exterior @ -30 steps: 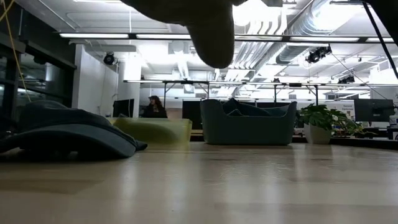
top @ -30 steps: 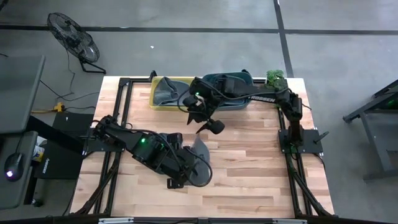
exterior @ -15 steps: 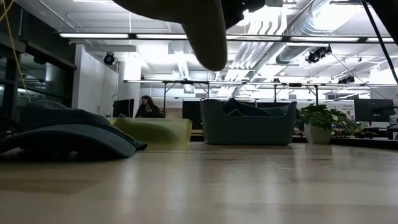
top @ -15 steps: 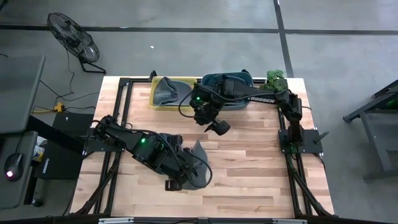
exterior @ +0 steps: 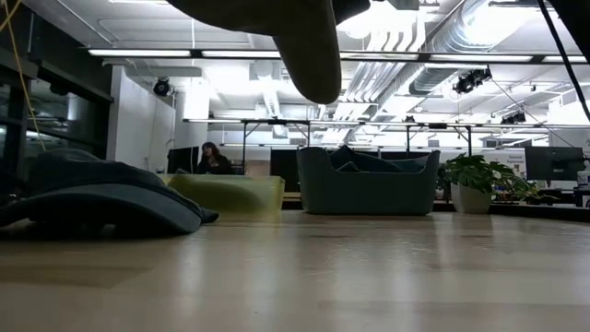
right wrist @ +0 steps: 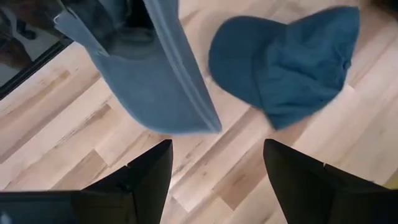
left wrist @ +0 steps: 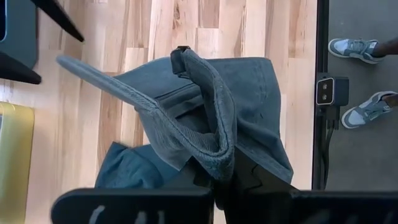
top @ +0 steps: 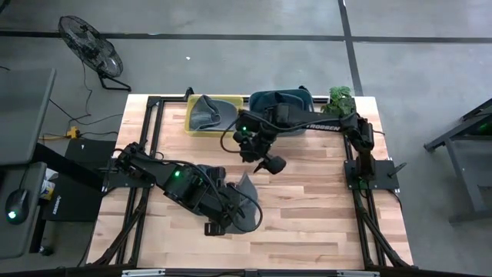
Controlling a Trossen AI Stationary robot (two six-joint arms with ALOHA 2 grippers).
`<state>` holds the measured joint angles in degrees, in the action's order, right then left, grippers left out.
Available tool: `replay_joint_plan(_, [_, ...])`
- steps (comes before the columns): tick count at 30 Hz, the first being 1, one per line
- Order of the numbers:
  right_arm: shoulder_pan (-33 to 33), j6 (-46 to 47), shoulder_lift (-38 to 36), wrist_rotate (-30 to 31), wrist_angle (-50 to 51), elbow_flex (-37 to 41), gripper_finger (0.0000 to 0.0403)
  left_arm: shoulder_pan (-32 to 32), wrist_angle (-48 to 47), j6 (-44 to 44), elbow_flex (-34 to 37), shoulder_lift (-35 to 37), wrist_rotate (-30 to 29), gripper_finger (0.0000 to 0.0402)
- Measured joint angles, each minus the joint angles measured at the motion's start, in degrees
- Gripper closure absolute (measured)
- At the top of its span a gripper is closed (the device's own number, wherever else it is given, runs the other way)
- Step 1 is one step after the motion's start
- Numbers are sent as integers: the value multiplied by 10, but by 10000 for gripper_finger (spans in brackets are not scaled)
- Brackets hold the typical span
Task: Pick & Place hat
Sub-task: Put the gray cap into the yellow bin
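Pinching the fabric of a grey-blue hat (left wrist: 211, 130) between its closed fingers, the left tool (top: 223, 218) is held high over the front-centre of the wooden desk (top: 307, 208), the hat's brim (top: 244, 187) tilted up above the planks. Another blue cap (right wrist: 292, 68) lies flat on the desk in the right wrist view. Hovering above the desk's middle, just in front of the bins, the right tool (top: 265, 159) has its fingers (right wrist: 146, 171) spread wide and holds nothing. At the rear edge stand a yellow bin (top: 192, 123) with a grey hat (top: 206, 114) inside, a dark teal bin (top: 296, 98), and a potted plant (top: 340, 96).
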<state>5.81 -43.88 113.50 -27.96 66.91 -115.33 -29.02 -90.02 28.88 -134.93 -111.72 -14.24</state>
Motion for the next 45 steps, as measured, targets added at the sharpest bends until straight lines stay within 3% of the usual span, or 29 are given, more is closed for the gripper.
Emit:
replay_joint_plan(14, [-44,65,26,-45,-18,0,173,0,0,-1,0,-1,-3,401])
replay_joint_plan(18, [-45,82,27,-44,-19,0,226,0,0,-1,0,-1,-3,401])
replay_joint_plan(26, [-43,89,27,-38,2,0,386,0,-2,-1,0,-1,-3,402])
replay_joint_plan(32, [-45,104,26,-20,11,0,395,3,-2,1,0,-1,34,391])
replay_joint_plan(39, [-59,125,26,45,22,0,397,1,6,-1,0,-1,83,377])
replay_joint_plan(45, [-62,142,26,86,41,0,398,2,5,-2,0,-1,64,370])
